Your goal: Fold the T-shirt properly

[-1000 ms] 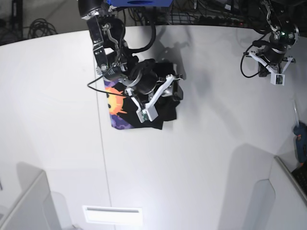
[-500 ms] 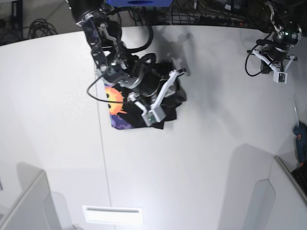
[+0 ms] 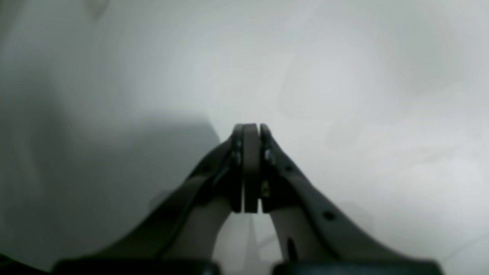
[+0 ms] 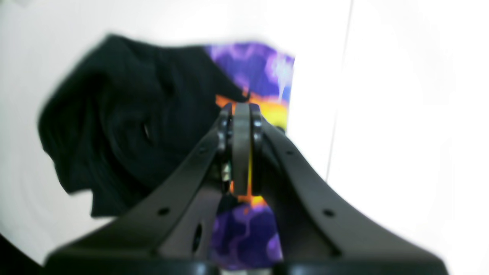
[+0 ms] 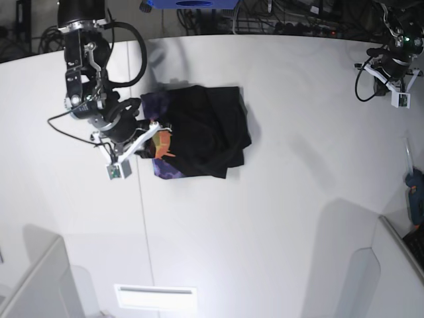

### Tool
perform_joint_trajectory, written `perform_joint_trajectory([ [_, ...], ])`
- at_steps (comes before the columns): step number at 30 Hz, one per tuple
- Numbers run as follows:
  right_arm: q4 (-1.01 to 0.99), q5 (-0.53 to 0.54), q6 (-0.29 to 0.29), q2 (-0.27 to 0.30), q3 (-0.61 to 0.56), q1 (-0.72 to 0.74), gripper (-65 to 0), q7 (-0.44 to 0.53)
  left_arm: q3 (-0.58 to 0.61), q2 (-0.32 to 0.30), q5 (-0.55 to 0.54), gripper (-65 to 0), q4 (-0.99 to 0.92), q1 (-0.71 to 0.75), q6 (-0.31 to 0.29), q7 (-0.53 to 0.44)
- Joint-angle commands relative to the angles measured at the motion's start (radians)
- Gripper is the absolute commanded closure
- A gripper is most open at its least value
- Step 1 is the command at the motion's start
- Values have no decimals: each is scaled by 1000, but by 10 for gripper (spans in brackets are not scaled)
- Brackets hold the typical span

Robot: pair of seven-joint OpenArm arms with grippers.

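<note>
Near the front edge of the white table (image 5: 265, 218) a small white rectangular object lies left of centre; the surface there is otherwise bare, with one thin seam line running front to back.

Farther in, toward the far left of the table, sits the one large black short-sleeved cloth T-shirt (image 5: 205, 139), bunched into a rough, lumpy rectangle. A strip of its orange-yellow sun print on purple (image 4: 263, 95) shows along its left side. The right claw (image 5: 154, 138) hangs just at that printed edge, its jaws pressed together with no cloth visibly between them in the wrist view, so I judge it empty.

At the far right corner, well apart from the shirt, the left claw (image 5: 396, 83) hovers with its jaws shut too, holding nothing; its camera sees only blank table (image 3: 344, 76).

Count: one T-shirt, one small white object, two claws, one table.

Risks, as I judge them:
- The bundle looks wrinkled and uneven, with a loose flap at its front right corner. Left as it is, the fold would hardly pass as proper.
- A shut claw this close to the printed edge could snag or drag the cloth if it sweeps sideways, which would pull the layers open.
- Any new pinch on so thick a stack may catch only the top layer, so lifting it would unroll the folds below.
- With the left claw so far off, nothing pins the shirt against sliding.
</note>
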Motion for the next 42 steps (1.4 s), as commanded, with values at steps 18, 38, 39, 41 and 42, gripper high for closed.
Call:
perform_joint_trajectory([
  [18,-30,11,3,5,-138,-109,0,111,-5,-13,-10,0,13,5,0,-15],
  [38,-38,11,0,-76,-273,-80,0,106,-5,-13,-10,0,13,5,0,-15],
  [39,-43,11,-9,-76,-293,-76,0,109,-6,-13,-10,0,13,5,0,-15],
  [41,-53,11,-64,-78,-338,-53,0,109,-6,-13,-10,0,13,5,0,-15],
  [42,-57,11,-92,-78,-365,-39,0,111,-6,-14,-10,0,13,5,0,-15],
])
